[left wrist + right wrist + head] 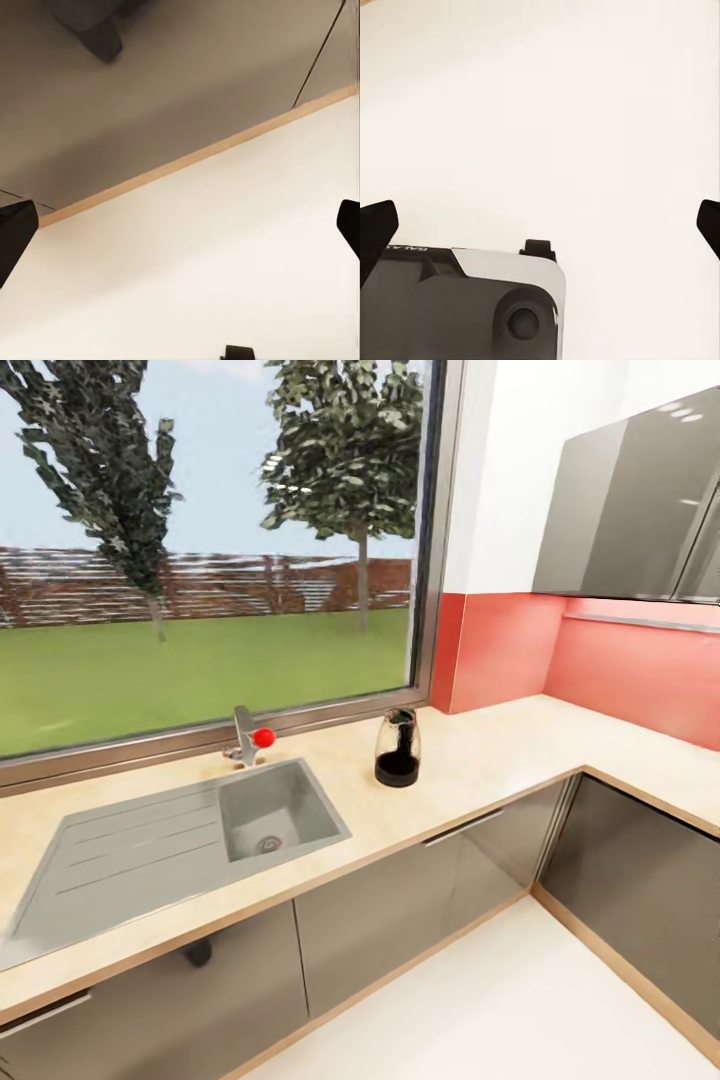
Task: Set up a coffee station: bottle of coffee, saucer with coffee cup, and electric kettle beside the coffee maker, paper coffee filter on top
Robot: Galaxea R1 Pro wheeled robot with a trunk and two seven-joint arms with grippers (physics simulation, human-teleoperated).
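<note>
Kettle (398, 748) stands upright on the surface (480, 760), right of the sink (180, 840), near the window. Left wrist view: left end effector (180, 232) spread open, empty, above pale floor beside cabinet fronts. Right wrist view: right end effector (540, 225) likewise open over floor. Approaching squarely and grasping the kettle's handle seems wisest.

The electric kettle (398, 748) is set upright on the table (480, 760), right of the sink (180, 840) and well apart from it. The tap (246, 736) is placed behind the sink basin, below the window (210, 540). Cabinet fronts (400, 900) are found under the table, and the floor (500, 1010) before them. A wall cabinet (630, 500) is mounted above the table's right run.
</note>
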